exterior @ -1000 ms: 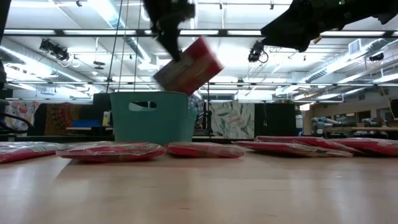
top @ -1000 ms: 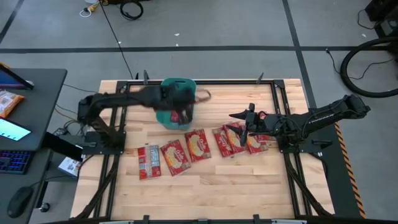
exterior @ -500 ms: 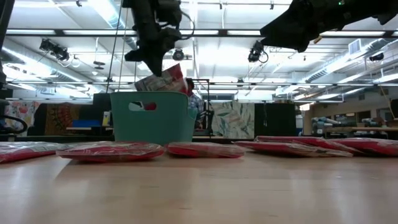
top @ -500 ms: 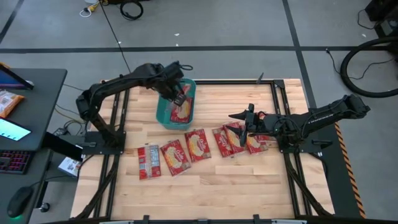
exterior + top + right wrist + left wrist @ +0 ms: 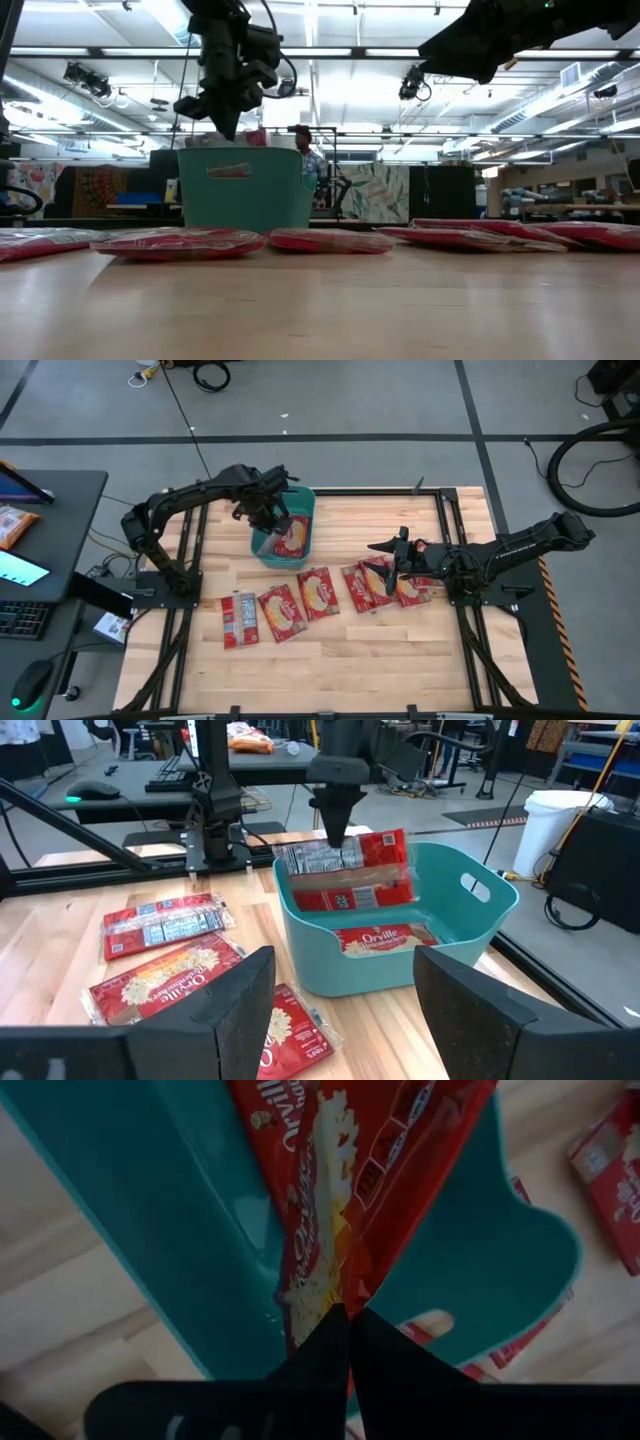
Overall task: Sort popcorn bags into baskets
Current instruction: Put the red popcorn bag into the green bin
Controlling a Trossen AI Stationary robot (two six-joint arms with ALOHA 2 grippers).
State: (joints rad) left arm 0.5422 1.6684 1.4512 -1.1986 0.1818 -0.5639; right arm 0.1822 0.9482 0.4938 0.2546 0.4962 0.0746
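My left gripper (image 5: 268,520) is over the teal basket (image 5: 308,510), shut on a red popcorn bag (image 5: 345,870) that stands inside the basket (image 5: 400,970). A second bag (image 5: 385,940) lies on the basket's floor. In the low view only the held bag's top (image 5: 250,138) shows above the basket's rim (image 5: 245,152). Several more bags lie flat in a row on the table (image 5: 282,612) (image 5: 318,593). My right gripper (image 5: 395,560) hovers open above the bags at the right end of the row (image 5: 410,590), touching nothing. My left gripper pinches the held bag's upper edge (image 5: 345,1295) between its two fingers (image 5: 335,820). It comes from above, pointing down. The bag hangs below the fingers, roughly upright, with most of it inside the basket. Whether its lower end rests on the basket's floor, I cannot tell.
The wooden table (image 5: 400,650) has bare room along its near side. A dark frame (image 5: 445,510) borders the table top. Left of the table stands a desk with a keyboard (image 5: 20,620). A person (image 5: 303,150) shows far behind the basket in the low view.
My left gripper has come down over the basket and shifted a little toward the table's left edge, staying shut. The bag it holds, first tilted and clear above the rim, has been lowered into the basket, so that only its top shows above the rim.
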